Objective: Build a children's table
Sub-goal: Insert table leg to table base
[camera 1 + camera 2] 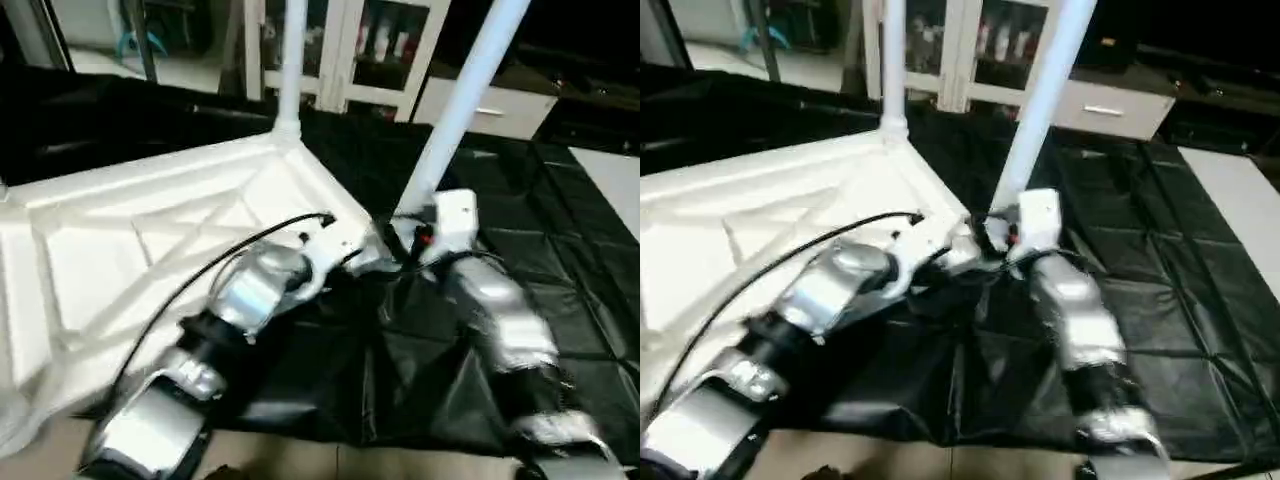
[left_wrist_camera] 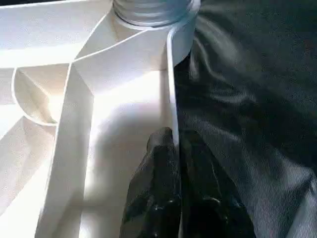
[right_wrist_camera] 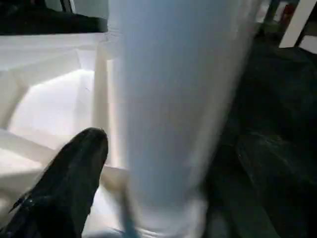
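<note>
Black sheeting [image 1: 560, 300] underlies tabletop [image 1: 150, 230]; left claw [image 2: 176, 148] pinches its rim, right claw [image 3: 148, 163] wide.

White ribbed table top [image 1: 150, 230] with upright white legs [image 1: 455, 110] lies on a glossy black sheet [image 1: 540, 270].

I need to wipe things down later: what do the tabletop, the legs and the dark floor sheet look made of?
Tabletop: looks like moulded white plastic, semi-glossy, with thin cast ribs underneath. Near leg: smooth white tube, probably the same plastic. Floor sheet: thin black plastic film or coated fabric, judging by its creases and sheen; which one, I can't tell.
</note>
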{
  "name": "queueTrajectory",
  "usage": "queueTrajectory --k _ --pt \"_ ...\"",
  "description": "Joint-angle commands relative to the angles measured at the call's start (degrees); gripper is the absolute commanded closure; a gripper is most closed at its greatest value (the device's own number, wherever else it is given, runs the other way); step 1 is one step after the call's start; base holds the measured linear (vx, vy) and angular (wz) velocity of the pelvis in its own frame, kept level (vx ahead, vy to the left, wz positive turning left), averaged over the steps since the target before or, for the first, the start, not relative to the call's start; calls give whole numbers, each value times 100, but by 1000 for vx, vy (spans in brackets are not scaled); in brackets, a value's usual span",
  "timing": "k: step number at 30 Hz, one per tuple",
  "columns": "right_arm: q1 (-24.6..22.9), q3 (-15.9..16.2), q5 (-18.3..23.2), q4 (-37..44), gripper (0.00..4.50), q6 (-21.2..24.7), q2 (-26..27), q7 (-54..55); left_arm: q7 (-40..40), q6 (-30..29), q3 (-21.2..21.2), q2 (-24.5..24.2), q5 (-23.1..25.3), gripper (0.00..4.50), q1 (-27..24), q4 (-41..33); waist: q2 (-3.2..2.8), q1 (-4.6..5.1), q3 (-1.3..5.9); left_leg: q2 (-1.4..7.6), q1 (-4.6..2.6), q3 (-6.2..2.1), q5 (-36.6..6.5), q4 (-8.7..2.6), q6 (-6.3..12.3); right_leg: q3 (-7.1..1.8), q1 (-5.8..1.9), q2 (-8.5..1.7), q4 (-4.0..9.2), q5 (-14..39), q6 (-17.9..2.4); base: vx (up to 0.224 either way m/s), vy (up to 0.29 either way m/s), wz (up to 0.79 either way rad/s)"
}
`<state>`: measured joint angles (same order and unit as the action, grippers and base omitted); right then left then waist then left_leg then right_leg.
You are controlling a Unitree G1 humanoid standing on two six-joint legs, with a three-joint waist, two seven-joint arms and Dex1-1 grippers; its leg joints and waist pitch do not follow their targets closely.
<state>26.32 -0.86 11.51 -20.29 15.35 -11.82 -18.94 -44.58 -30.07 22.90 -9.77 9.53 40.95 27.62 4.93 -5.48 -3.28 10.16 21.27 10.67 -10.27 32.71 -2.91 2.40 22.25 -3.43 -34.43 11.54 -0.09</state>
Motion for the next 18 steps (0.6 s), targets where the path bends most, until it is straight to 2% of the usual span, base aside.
queueTrajectory --k 1,3,4,7,8,9,10,11,12,13,15,16,17,18 --pt "-149 -73 115 351 2 289 -246 -302 -305 262 141 -133 -80 450 -127 -356 -78 -18 372 355 -145 -107 -421 -328 258 -256 -285 -507 262 -465 -1393 0 0 0" --pt "-263 -66 211 543 2 405 -447 -600 -548 346 196 -320 -127 450 -271 -502 -104 -19 374 350 -146 -111 -511 -327 239 -261 -286 -510 261 -391 -1410 0 0 0" --pt "-287 -51 225 585 2 417 -489 -667 -588 353 202 -351 -137 450 -294 -528 -87 -13 368 359 -142 -111 -521 -329 242 -264 -286 -510 264 -363 -1415 0 0 0" --pt "-576 176 604 1076 2 553 -1033 -1891 -1214 416 255 -717 -394 450 -584 -977 -98 -33 356 357 -134 -105 -575 -324 264 -264 -295 -522 268 -156 -1445 0 0 0" --pt "-576 176 604 1076 2 553 -1033 -1891 -1214 416 255 -717 -394 450 -584 -977 -104 -52 344 372 -130 -108 -605 -326 285 -265 -291 -526 280 -71 -1420 0 0 0" --pt "-770 356 837 1371 2 664 -1386 -2672 -1669 579 355 -989 -510 450 -761 -1281 -92 -49 345 361 -131 -107 -622 -322 290 -258 -281 -510 277 -13 -1409 0 0 0" --pt "-770 356 837 1371 2 664 -1386 -2672 -1669 579 355 -989 -510 450 -761 -1281 -91 -58 346 367 -133 -110 -649 -320 324 -260 -296 -511 278 5 -1401 0 0 0" --pt "-839 445 875 1446 2 679 -1544 -2980 -1881 584 402 -1112 -577 450 -842 -1433 -106 -62 335 381 -127 -110 -613 -322 340 -265 -280 -525 275 8 -1400 0 0 0" --pt "-880 524 855 1475 2 652 -1666 -3203 -2049 603 447 -1217 -630 450 -907 -1558 -91 -55 336 371 -143 -95 -632 -314 347 -260 -249 -511 275 57 -1427 0 0 0" --pt "-893 556 836 1479 2 633 -1714 -3283 -2118 611 466 -1260 -654 450 -933 -1610 -98 -58 328 371 -136 -102 -676 -319 335 -256 -250 -516 280 152 -1433 0 0 0" --pt "-893 728 799 1520 2 564 -1872 -3663 -2471 709 535 -1433 -809 450 -1072 -1876 -102 -78 310 388 -161 -115 -978 -332 196 -251 -219 -531 319 710 -1391 0 0 0" --pt "-888 794 785 1539 2 535 -1923 -3794 -2582 753 560 -1488 -850 450 -1112 -1953 -100 -79 305 388 -154 -109 -1023 -338 169 -257 -219 -527 328 796 -1357 0 0 0" --pt "-883 922 811 1605 2 539 -2033 -4062 -2690 775 606 -1580 -859 450 -1162 -2053 -114 -95 300 392 -181 -105 -1103 -348 104 -261 -189 -518 338 903 -1311 0 0 0" --pt "-883 922 811 1605 2 539 -2033 -4062 -2690 775 606 -1580 -859 450 -1162 -2053 -114 -95 300 392 -181 -105 -1103 -348 104 -261 -189 -518 338 903 -1311 0 0 0"
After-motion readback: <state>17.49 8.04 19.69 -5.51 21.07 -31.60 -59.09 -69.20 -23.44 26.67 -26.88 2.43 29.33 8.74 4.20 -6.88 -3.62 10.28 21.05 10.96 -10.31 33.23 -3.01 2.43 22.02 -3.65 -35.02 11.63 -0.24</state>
